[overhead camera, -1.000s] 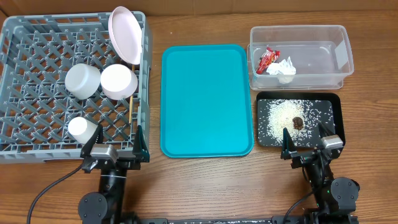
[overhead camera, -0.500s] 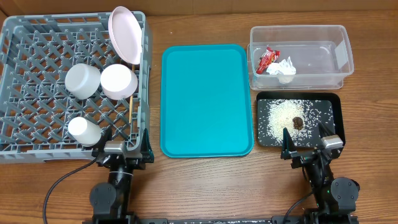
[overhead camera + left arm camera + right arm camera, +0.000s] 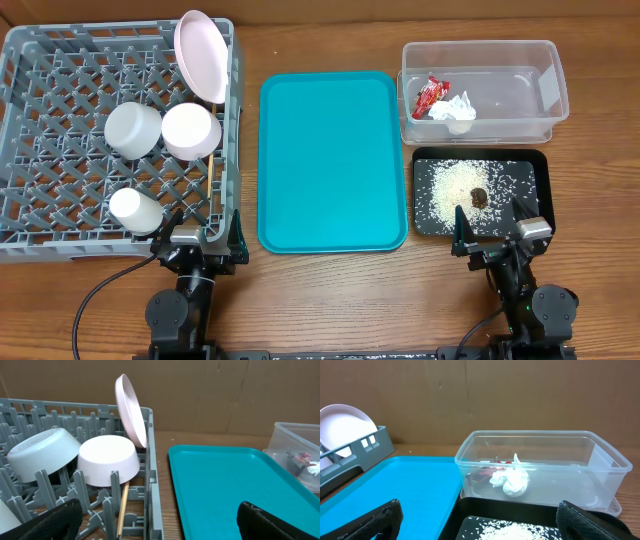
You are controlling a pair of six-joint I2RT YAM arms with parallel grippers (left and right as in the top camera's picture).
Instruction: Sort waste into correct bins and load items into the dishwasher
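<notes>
Overhead view suggests I'm at the finish: dish rack [image 3: 100, 40] loaded, left gripper [image 3: 198, 233] and right gripper [image 3: 491, 234] both wide and empty, so I judge only parking remains.

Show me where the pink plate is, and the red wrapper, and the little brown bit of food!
pink plate [image 3: 200, 55], overhead view, middle of its tilted face
red wrapper [image 3: 431, 94], overhead view, middle of the crumpled part
brown bit of food [image 3: 479, 196], overhead view, its centre
</notes>
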